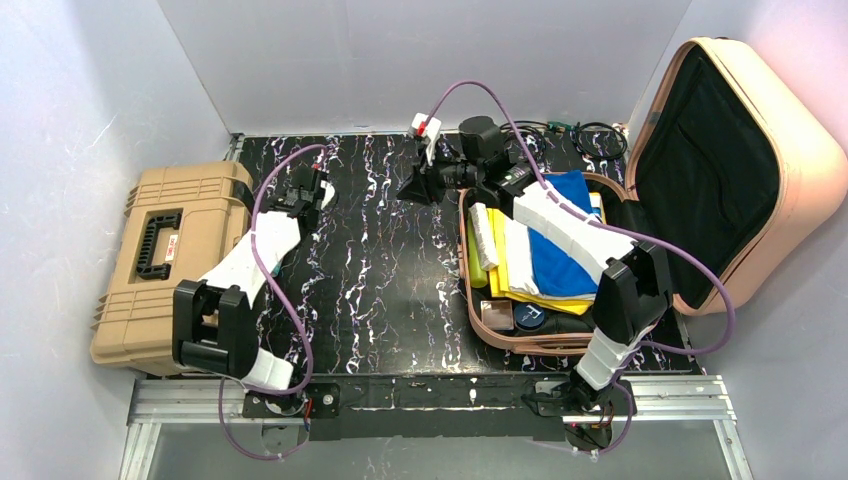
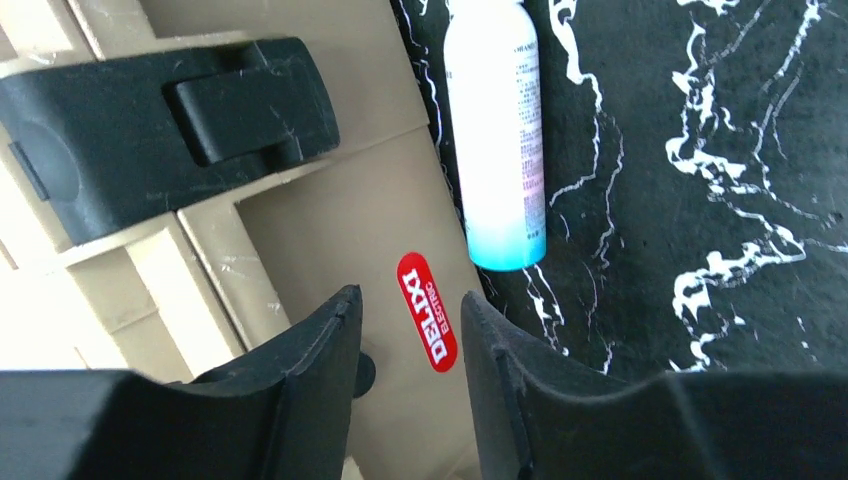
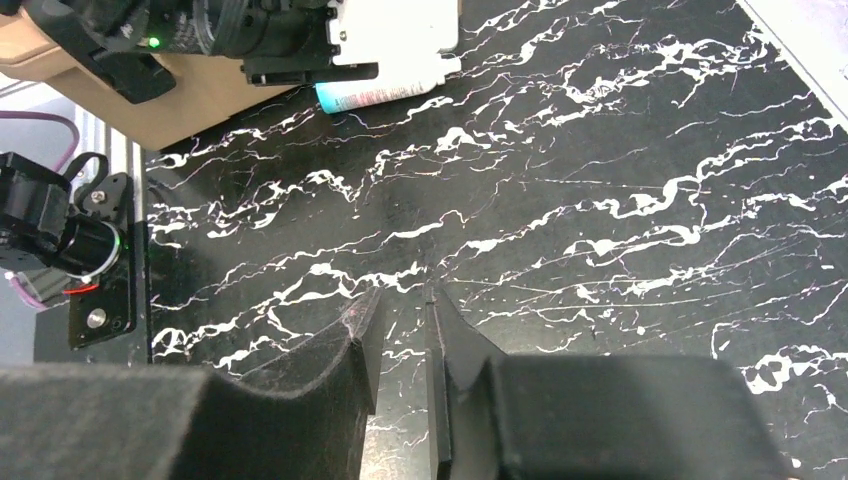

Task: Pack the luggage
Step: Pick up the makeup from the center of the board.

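Note:
The peach-pink luggage (image 1: 800, 150) lies open at the right, its lid leaning on the wall. Its base holds blue, yellow and white folded cloth, a green bottle and small items. A white spray bottle with a blue end (image 2: 497, 140) lies on the black marbled table beside the tan toolbox (image 2: 330, 210). The bottle also shows in the right wrist view (image 3: 385, 92). My left gripper (image 2: 410, 300) is open and empty, above the toolbox edge just short of the bottle. My right gripper (image 3: 405, 298) is empty, jaws a narrow gap apart, over bare table left of the luggage (image 1: 412, 188).
The tan toolbox (image 1: 170, 260) with a black handle stands shut at the left edge of the table. Black cables lie at the back near the luggage lid (image 1: 590, 135). White walls close in the back and both sides.

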